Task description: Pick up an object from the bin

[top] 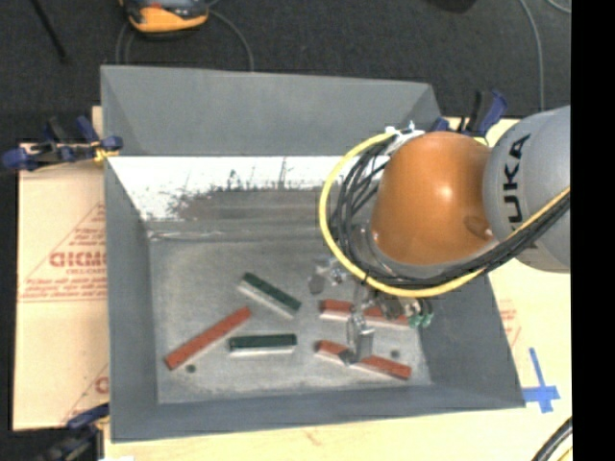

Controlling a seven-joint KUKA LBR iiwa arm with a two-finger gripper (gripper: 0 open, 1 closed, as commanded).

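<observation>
While my claw hangs low in the right half of the bin, I cannot tell whether it is released or clenched. One red bar lies flat just beneath it, near the front wall, and a second red bar lies just behind. I judge the job is to straddle one bar's narrow width, clear of its neighbour, then close.

Arm extended in from right, orange wrist cover looped by cables; gripper hung below, pointed down.
</observation>
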